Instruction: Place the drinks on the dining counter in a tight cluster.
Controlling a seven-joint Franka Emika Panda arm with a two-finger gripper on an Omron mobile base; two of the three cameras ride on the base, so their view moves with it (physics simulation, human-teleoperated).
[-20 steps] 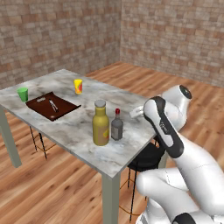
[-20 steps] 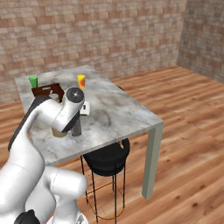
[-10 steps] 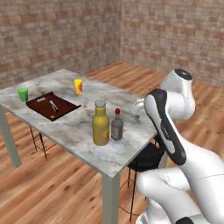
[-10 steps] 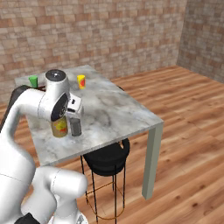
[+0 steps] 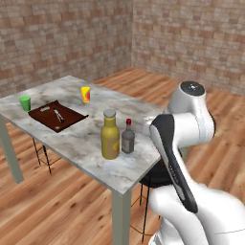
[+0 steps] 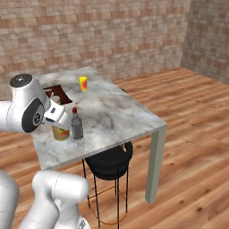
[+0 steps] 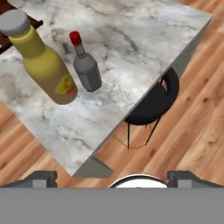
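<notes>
Gripper point(image 7: 112, 177) open and empty, above the near table point(image 7: 144, 39) edge; yellow bottle point(image 7: 43, 63) and dark bottle point(image 7: 85, 65) stand upright, close together with a small gap, ahead to its left

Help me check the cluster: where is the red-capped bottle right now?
The dark grey bottle with the red cap stands upright on the dining counter near its front edge, close beside the tall yellow bottle, on that bottle's right in the left base view.
</notes>
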